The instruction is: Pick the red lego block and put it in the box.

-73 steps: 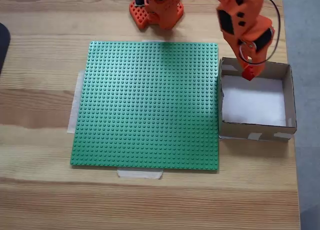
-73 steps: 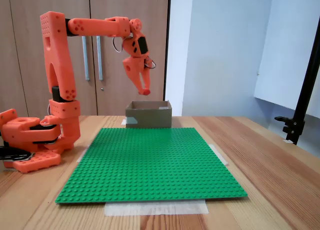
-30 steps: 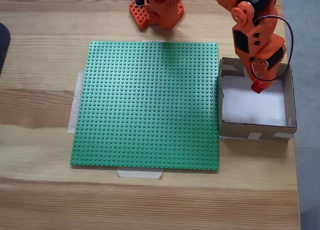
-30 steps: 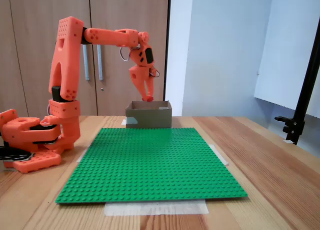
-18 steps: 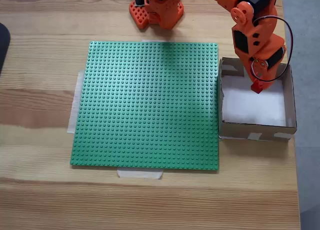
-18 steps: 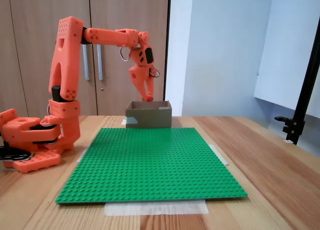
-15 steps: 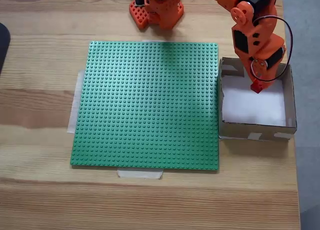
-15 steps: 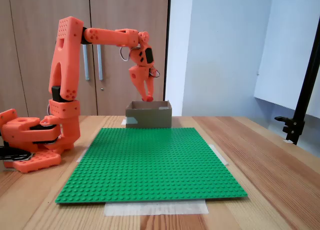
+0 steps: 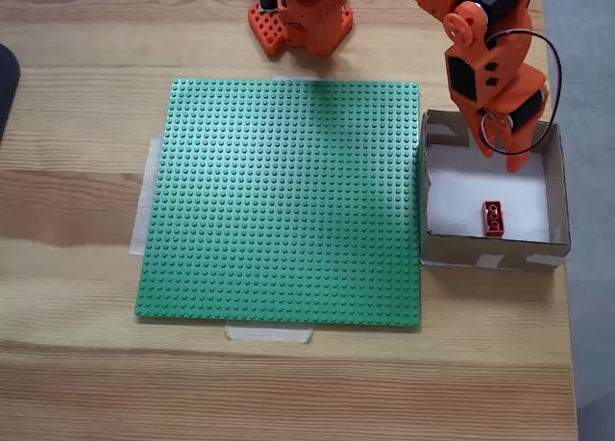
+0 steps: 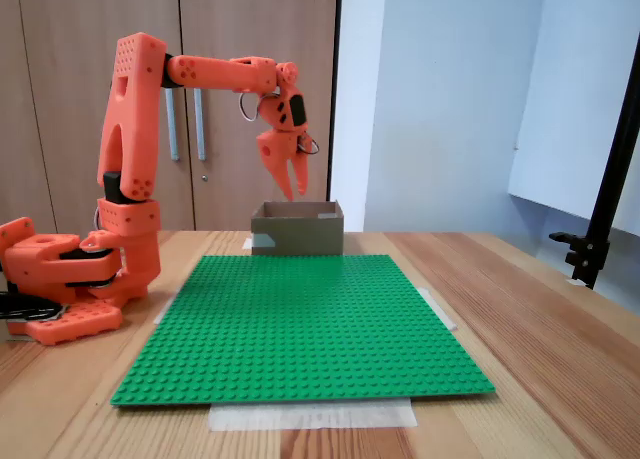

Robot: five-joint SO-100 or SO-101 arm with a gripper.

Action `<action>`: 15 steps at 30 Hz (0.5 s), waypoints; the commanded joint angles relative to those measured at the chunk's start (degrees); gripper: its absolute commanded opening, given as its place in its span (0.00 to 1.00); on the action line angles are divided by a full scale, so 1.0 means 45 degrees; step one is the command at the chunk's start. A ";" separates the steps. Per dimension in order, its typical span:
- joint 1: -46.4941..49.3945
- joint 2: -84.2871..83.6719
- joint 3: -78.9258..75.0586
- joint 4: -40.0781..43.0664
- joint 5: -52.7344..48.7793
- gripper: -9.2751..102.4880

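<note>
Claw (image 10: 297, 187) spread and empty, I hang above the box (image 9: 556, 186) at the right end of the surface (image 9: 77, 201) in the overhead fixed view; left of it lies the green baseplate (image 9: 283, 201), nothing on its studs. The red lego block (image 9: 493, 218) rests on the box's white floor, close to the near wall, apart from my fingers. Doing this step well, I judge, means lifting straight up so neither finger nor the looping cable (image 9: 538, 143) catches the cardboard rim. From the side fixed view the box (image 10: 296, 229) wall hides the block, and my fingertips hang just above the rim.
</note>
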 commanded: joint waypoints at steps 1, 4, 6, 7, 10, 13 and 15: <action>0.0039 0.1406 0.0137 -0.0156 0.0039 0.23; 0.0137 0.2500 0.1113 -0.0352 -0.0078 0.21; 0.0254 0.3340 0.1777 -0.0391 -0.0254 0.18; 0.0352 0.3770 0.2148 -0.0430 -0.0293 0.17; 0.0840 0.5312 0.3574 -0.0840 -0.0410 0.17; 0.1465 0.6836 0.4863 -0.1387 -0.0879 0.12; 0.1914 0.7598 0.5410 -0.1426 -0.0957 0.10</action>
